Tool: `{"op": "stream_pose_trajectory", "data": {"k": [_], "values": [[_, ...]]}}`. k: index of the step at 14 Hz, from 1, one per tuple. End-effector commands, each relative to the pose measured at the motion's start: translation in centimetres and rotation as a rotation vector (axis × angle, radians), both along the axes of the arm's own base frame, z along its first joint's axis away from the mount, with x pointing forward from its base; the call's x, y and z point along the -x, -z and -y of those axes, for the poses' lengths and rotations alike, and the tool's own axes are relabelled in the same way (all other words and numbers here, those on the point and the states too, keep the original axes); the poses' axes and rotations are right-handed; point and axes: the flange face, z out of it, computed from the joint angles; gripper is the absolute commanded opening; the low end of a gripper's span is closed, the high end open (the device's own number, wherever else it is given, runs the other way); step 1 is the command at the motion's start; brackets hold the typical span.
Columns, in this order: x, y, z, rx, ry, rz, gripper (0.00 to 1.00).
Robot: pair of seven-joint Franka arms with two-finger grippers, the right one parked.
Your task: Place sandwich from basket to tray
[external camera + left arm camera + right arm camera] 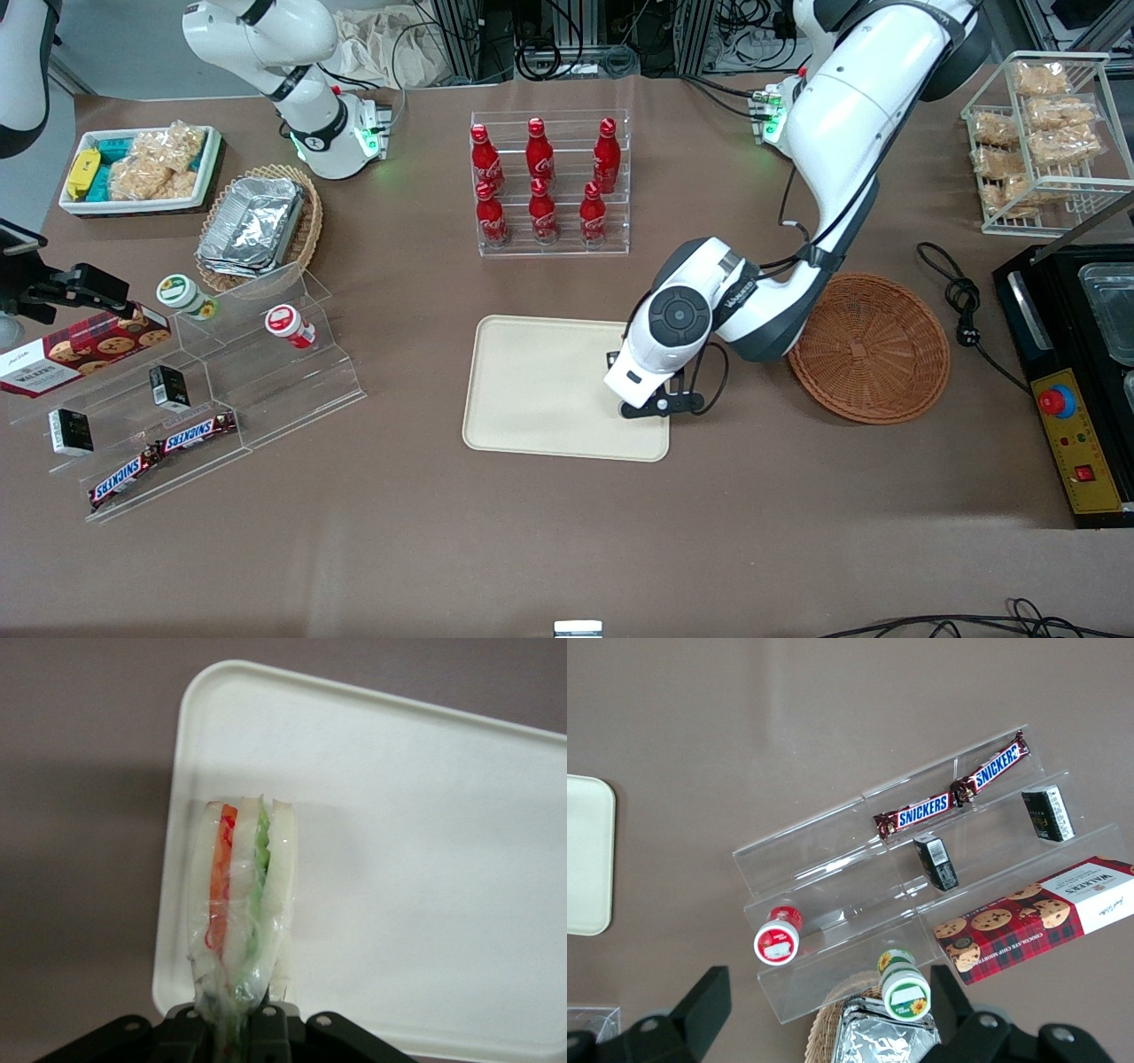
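I have the sandwich [241, 904] pinched between my fingers, jaws closed on the narrow end of the wrapped wedge, so that its striped edge of orange, red and green filling between pale bread faces my wrist camera. My gripper [640, 409] hangs over the cream tray [532, 390], at the tray's end nearer the basket. From the wrist view the sandwich sits above the tray's surface, close to one rounded corner and inside the rim; I cannot tell whether its lower end already touches the tray or is just clear of it.

The reddish-brown wicker basket [873, 359] lies just beside the tray, toward my end of the table, and shows nothing in it, so I judge the pick and the carry are done and the step in hand is the set-down. What comes next, as I reckon it, is a short descent until the wedge rests on the tray, then parting my fingers and lifting straight up so the clear wrap does not cling and drag the sandwich along. Because I am near the rim, a small shift toward the tray's middle first would give it more room should it topple as I let go.

Farther from the front camera stands the clear rack of red cola bottles [542, 182], well apart from my path.
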Motion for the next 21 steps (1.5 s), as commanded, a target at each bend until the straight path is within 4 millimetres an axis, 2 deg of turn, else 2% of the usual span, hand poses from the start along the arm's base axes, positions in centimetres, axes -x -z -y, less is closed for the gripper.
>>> {"op": "stream_pose_trajectory", "data": {"k": [1,2,3,4,5,8,10,11,15,21], "values": [[-0.7,1.6,1.0,0.005,0.065,0.053,0.16],[-0.8,2.2,1.0,-0.001,0.076,0.065,0.22],[-0.8,2.5,1.0,-0.004,0.082,0.072,0.33],[-0.9,2.6,0.9,-0.007,0.081,0.071,0.73],[-0.9,2.4,0.9,-0.007,0.084,0.075,0.99],[-1.4,1.0,0.4,-0.006,0.065,0.086,0.99],[-1.2,-2.7,0.0,-0.025,0.050,0.096,0.99],[-1.1,-5.3,-0.6,-0.050,0.045,0.095,0.99],[-0.5,-13.5,-8.3,-0.136,-0.022,0.134,0.99],[2.2,-20.8,-17.8,-0.133,-0.083,0.092,0.99]]}}
